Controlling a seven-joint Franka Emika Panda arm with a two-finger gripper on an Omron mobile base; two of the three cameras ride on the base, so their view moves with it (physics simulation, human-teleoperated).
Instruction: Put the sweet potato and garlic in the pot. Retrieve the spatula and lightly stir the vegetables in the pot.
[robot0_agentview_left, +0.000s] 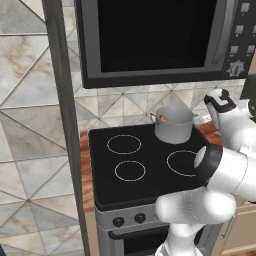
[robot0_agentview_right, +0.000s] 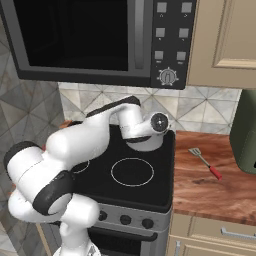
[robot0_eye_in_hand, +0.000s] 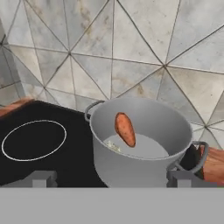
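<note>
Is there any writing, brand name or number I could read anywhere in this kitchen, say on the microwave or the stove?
No text can be read anywhere.
Microwave buttons: plain grey squares, any marks too small to read.
Microwave dial: faint ticks around it, no legible numbers.
Stove knobs: no labels visible.
Pot, spatula: no writing.

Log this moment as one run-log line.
gripper: open, empty, facing pot | sweet potato: inside pot | spatula: on counter, untouched
</note>
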